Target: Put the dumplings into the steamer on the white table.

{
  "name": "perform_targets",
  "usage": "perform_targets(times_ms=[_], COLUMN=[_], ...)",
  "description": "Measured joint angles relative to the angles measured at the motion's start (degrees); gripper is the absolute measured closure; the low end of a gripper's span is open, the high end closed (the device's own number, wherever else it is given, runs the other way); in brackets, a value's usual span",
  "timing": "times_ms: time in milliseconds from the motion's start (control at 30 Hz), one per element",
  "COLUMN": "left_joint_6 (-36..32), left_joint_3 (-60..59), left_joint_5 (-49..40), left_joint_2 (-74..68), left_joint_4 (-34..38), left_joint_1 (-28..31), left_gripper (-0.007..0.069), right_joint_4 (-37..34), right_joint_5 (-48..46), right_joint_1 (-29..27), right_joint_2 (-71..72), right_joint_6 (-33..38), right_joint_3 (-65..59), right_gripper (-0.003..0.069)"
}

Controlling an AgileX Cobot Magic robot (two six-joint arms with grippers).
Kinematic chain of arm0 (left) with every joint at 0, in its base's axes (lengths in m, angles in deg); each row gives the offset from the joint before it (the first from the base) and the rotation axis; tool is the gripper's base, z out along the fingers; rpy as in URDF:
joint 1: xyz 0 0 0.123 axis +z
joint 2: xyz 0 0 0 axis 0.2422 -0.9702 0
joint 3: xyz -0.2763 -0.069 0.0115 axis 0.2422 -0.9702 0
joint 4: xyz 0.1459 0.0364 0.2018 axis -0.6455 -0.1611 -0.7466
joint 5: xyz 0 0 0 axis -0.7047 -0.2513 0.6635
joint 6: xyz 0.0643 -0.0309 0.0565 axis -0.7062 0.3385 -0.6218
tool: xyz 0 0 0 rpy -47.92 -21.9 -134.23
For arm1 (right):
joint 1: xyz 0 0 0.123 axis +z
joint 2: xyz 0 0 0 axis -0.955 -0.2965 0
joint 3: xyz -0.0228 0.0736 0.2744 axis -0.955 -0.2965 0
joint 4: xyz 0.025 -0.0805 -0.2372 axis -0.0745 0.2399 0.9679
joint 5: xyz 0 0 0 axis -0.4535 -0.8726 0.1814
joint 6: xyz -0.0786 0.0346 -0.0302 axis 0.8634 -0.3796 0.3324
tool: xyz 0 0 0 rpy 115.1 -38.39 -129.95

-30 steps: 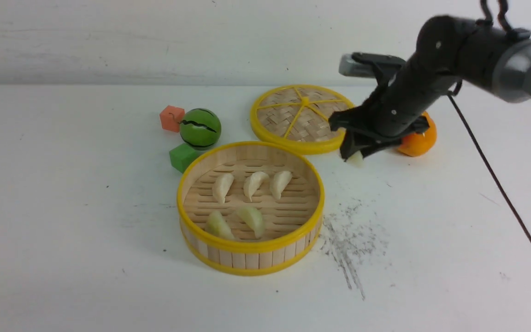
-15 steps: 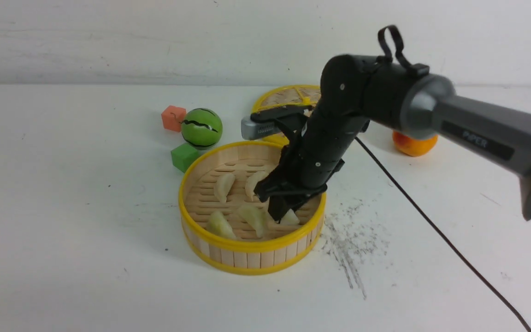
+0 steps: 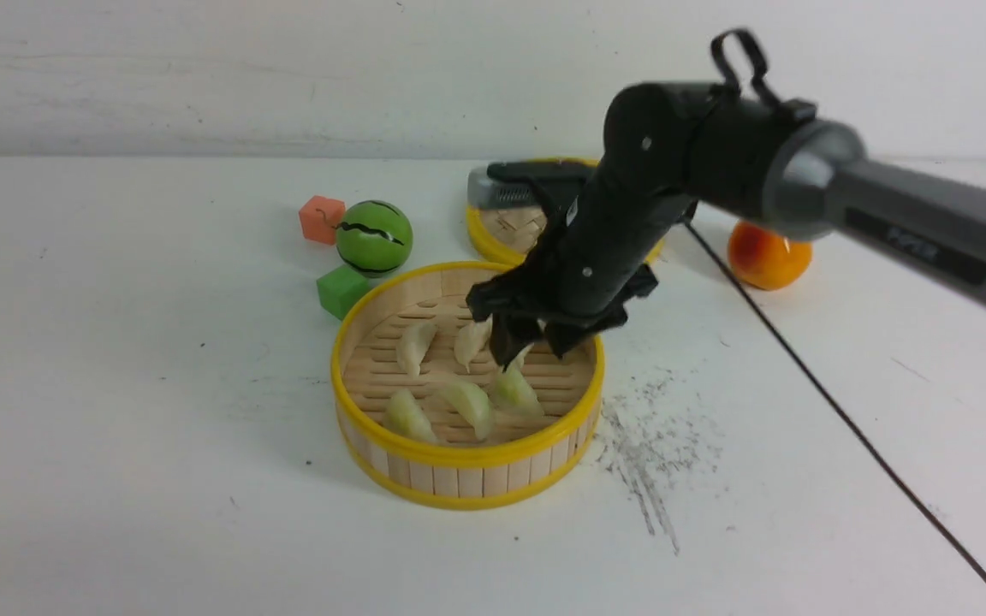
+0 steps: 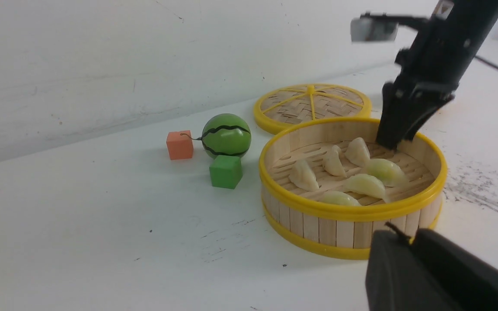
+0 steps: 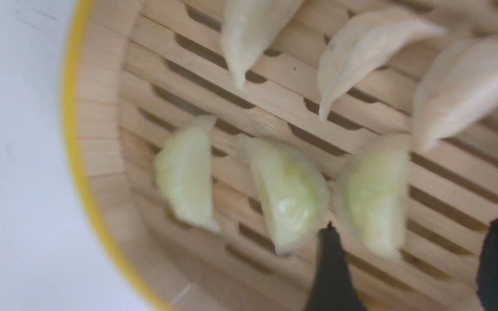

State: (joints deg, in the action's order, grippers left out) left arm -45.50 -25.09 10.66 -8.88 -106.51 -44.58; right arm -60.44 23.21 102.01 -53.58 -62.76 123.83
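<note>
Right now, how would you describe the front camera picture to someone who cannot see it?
The robot's open right gripper hangs over a round bamboo steamer holding six dumplings, three cream and three pale green, on a white table. Behind lie the steamer's lid, a toy watermelon, two cubes and an orange fruit.

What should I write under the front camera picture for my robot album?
The open right gripper hovers over the steamer, with the dumplings lying inside.
</note>
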Motion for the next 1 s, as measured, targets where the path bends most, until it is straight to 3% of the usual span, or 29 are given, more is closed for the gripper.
perform_targets(times_ms=[133, 167, 200, 233, 300, 400, 433, 600, 767, 1000], left_joint_6=[0.0, 0.0, 0.0, 0.0, 0.0, 0.0, 0.0, 0.1, 0.1, 0.1], left_joint_3=[-0.1, -0.1, -0.1, -0.1, -0.1, -0.1, -0.1, -0.1, -0.1, -0.1], left_joint_5=[0.0, -0.1, -0.1, -0.1, -0.1, -0.1, -0.1, -0.2, -0.2, -0.8], left_joint_2=[0.0, 0.0, 0.0, 0.0, 0.0, 0.0, 0.0, 0.0, 0.0, -0.1], left_joint_4=[0.0, 0.0, 0.0, 0.0, 0.0, 0.0, 0.0, 0.0, 0.0, -0.1], left_joint_1=[0.0, 0.0, 0.0, 0.0, 0.0, 0.0, 0.0, 0.0, 0.0, -0.1], left_gripper=[0.0564, 0.0563, 0.0563, 0.056, 0.0558, 0.0558, 0.0558, 0.0554, 0.0549, 0.0543], right_joint_4=[8.4, 11.6, 12.6, 15.9, 19.1, 20.1, 21.1, 23.6, 25.3, 21.7], right_joint_5=[-2.3, -2.9, -3.2, -4.2, -6.3, -6.3, -2.8, 15.8, 25.5, 34.6], right_joint_1=[2.1, 3.3, 3.4, 4.5, 5.5, 5.7, 5.7, 5.7, 5.7, 5.7], right_joint_2=[11.1, 16.1, 16.8, 22.2, 31.4, 40.5, 50.0, 72.3, 91.0, 118.0], right_joint_6=[1.3, 1.5, 1.6, 1.7, 1.7, 1.1, 0.0, -7.7, -15.7, -17.4], right_joint_3=[-0.1, -0.6, -0.7, -2.7, -9.3, -18.8, -30.5, -59.2, -81.1, -96.7], right_gripper=[0.0428, 0.0518, 0.0518, 0.0613, 0.0671, 0.0679, 0.0679, 0.0678, 0.0676, 0.067])
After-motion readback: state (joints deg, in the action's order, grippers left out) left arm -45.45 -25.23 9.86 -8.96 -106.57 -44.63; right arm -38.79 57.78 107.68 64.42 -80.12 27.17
